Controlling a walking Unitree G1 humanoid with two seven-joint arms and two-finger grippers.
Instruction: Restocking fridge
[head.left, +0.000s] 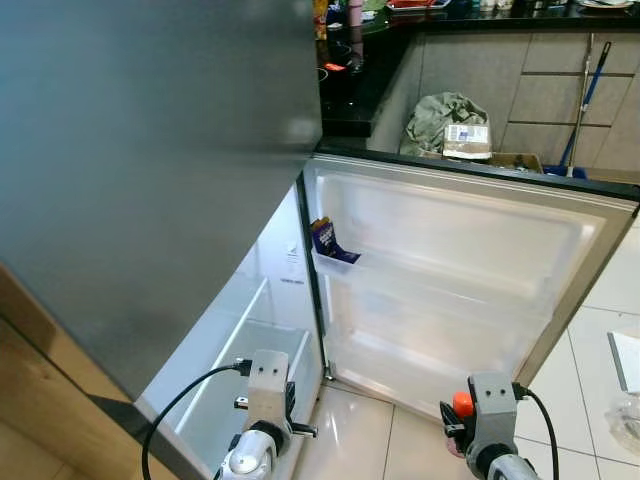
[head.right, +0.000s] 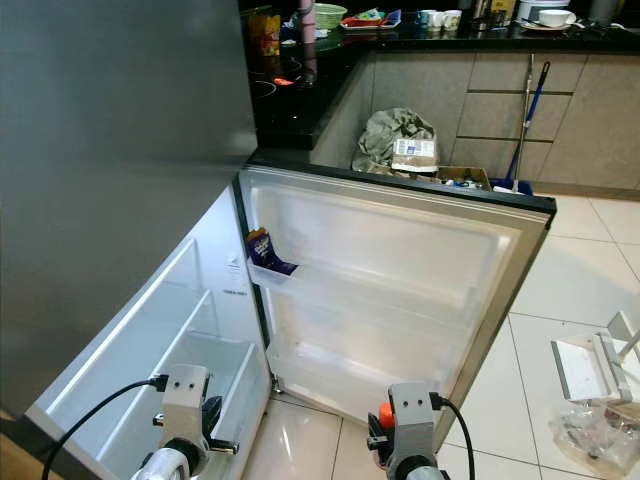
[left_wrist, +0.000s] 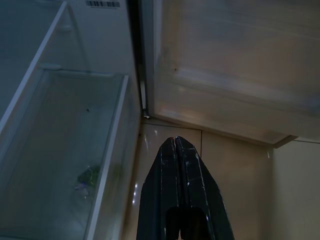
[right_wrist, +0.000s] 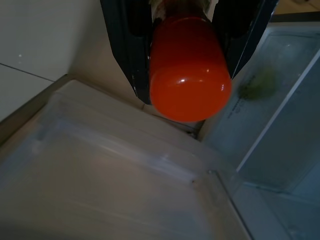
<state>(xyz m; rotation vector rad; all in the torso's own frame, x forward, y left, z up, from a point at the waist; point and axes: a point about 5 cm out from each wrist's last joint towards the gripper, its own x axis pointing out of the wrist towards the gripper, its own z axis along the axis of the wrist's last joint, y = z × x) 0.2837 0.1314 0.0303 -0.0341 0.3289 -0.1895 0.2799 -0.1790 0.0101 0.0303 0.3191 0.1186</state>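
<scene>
Item: orange-capped bottle (right_wrist: 190, 67). It is clamped between the two black fingers (right_wrist: 125, 45) of the right pincer (right_wrist: 190, 30); the rounded glossy cap projects past the fingertips. In the head views the cap is seen as an orange spot at about 5 o'clock, just below the open fridge door (head.left: 450, 270), over pale glossy floor tiles (head.left: 360, 430).

Left pincer (left_wrist: 180, 150): fingers pressed together, nothing held. It is held low at about 7 o'clock in the head view, over the tiles just beside the front corner of the fridge's bottom drawer (left_wrist: 65, 160).

Fridge: grey matt upper door (head.left: 150, 150), closed, occupying the 9 to 12 o'clock area. The lower compartment is open and lit white inside. The lower door is swung wide toward 3 o'clock, its inner lining of white moulded plastic with horizontal ribs and shallow door shelves. A dark blue packet (head.left: 325, 240) is stood in the upper door shelf at the hinge end; the remaining door shelves offer free room. The bottom drawer is of clear plastic with straight rims; a small greenish scrap (left_wrist: 87, 175) is lying in it.

Surroundings: a dark bench (head.right: 330, 70) at 12 o'clock, carrying cups and dishes. A crumpled grey-green bag (head.right: 395, 135) and a cardboard box (head.right: 465, 178) are placed behind the door's top edge. A blue-handled mop (head.right: 530, 120) is leant on the cabinets at 1 o'clock. A white object (head.right: 590, 365) is lying on the tiles at 4 o'clock.
</scene>
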